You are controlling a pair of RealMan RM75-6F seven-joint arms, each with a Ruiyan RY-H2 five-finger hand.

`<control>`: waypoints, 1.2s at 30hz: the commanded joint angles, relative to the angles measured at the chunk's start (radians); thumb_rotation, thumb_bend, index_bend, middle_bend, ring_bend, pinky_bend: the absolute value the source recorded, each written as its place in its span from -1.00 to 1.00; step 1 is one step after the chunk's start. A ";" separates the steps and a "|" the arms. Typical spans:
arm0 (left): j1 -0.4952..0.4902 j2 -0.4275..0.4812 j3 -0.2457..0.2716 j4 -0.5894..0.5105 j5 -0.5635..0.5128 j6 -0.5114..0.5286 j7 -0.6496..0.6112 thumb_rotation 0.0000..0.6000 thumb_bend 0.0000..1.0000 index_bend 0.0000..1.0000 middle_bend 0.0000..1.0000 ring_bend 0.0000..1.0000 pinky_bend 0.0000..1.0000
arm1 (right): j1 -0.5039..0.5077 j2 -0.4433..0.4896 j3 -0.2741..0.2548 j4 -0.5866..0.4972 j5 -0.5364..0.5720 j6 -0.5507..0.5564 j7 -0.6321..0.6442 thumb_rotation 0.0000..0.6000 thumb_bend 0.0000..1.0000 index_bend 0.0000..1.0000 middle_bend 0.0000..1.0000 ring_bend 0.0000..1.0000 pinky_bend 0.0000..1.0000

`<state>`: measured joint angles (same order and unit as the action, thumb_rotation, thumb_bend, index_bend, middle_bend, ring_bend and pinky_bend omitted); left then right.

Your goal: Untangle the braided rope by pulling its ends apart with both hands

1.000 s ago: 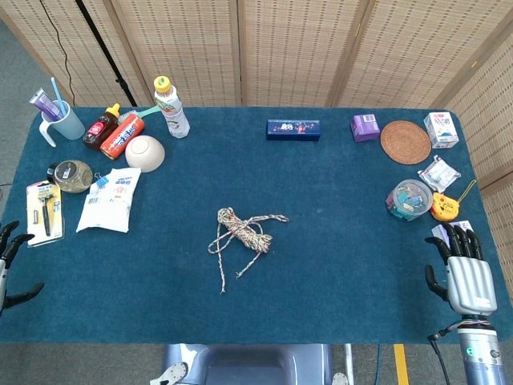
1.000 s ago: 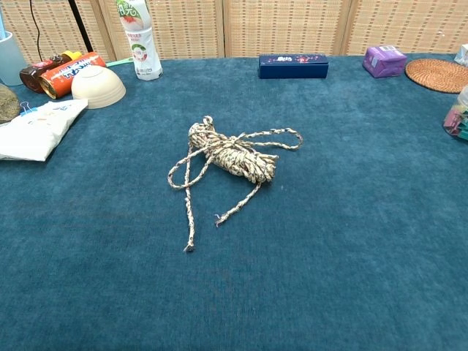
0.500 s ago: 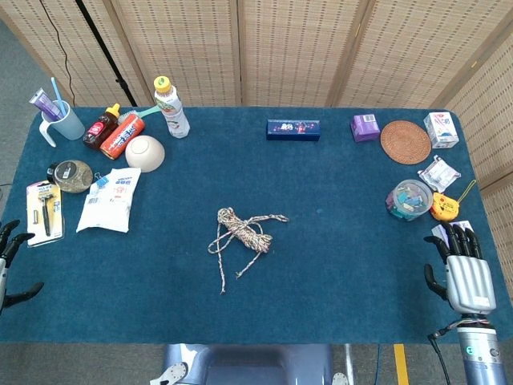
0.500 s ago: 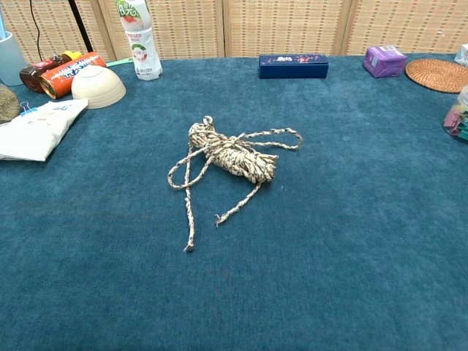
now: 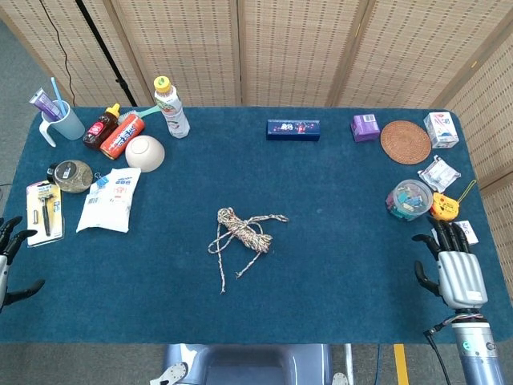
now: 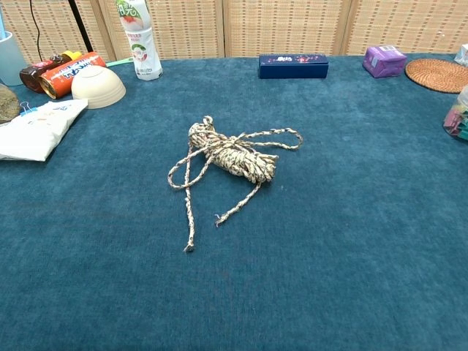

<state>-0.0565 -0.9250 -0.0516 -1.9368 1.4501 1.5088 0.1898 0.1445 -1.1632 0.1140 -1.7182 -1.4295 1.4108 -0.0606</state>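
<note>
A speckled braided rope lies bundled in the middle of the blue table, with two loose ends trailing toward the front; the chest view shows the rope and its frayed tails clearly. My right hand hovers at the table's front right edge, fingers spread, holding nothing, far from the rope. At the far left edge only part of my left hand shows, fingers apart and empty. Neither hand appears in the chest view.
Left side: cup, two bottles, drink bottle, bowl, white pouch, razor pack. Back: blue box, purple box, woven coaster. A jar of clips and yellow tape measure sit near my right hand.
My right hand has shifted slightly left and forward over the table's front right edge. The rope and left hand have not moved.
</note>
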 commanded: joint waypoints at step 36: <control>-0.072 0.085 -0.028 -0.083 -0.053 -0.084 0.026 1.00 -0.86 -0.49 -0.77 -0.98 -1.00 | 0.507 -0.228 0.003 0.171 -0.262 -0.431 0.230 1.00 -0.14 -0.14 -0.72 -0.91 -1.00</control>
<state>-0.1289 -0.8398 -0.0796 -2.0198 1.3964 1.4249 0.2152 0.6430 -1.3819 0.1202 -1.5557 -1.6875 0.9867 0.1660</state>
